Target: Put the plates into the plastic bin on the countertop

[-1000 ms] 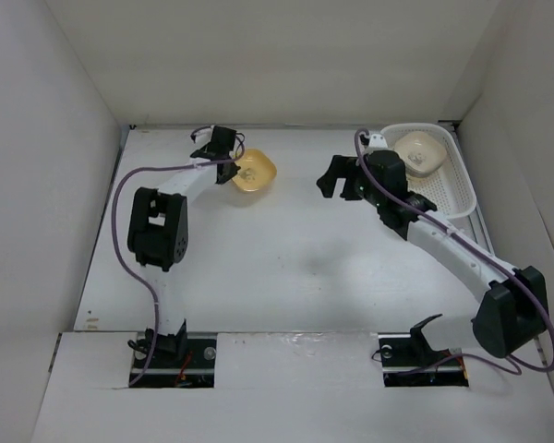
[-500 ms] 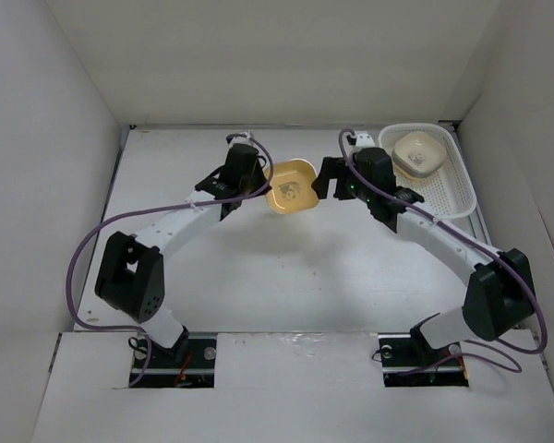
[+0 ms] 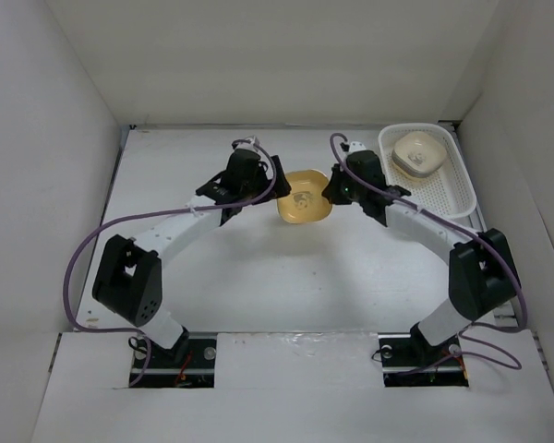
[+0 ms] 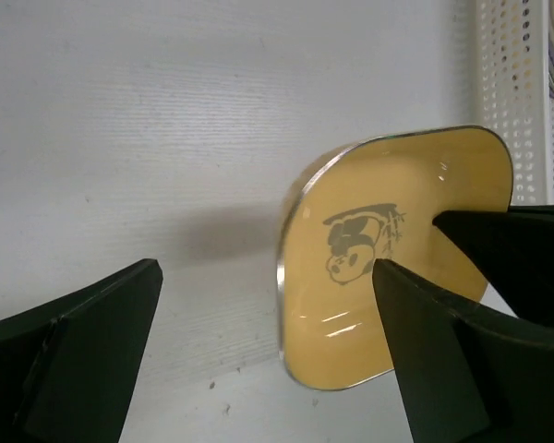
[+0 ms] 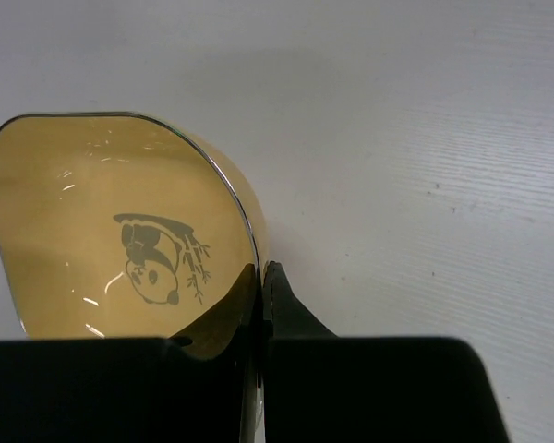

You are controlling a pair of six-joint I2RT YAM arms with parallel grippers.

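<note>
one yellow plate (image 3: 306,196) hung above the desk (image 3: 286,268), its rim pinched by the right end effector (image 5: 261,277). the left end effector (image 4: 266,277) stood wide beside it; a cream plate (image 3: 418,152) lay in the bin (image 3: 457,198).

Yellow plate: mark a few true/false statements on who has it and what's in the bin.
1. The right gripper is clamped on the rim of the yellow plate. True.
2. The left gripper is shut on the same plate. False: its jaws stand wide open.
3. The yellow plate lies in the plastic bin. False: it sits between the two grippers, left of the bin.
4. A cream plate lies in the bin. True.
5. The yellow plate has a panda printed in its centre. True.
</note>
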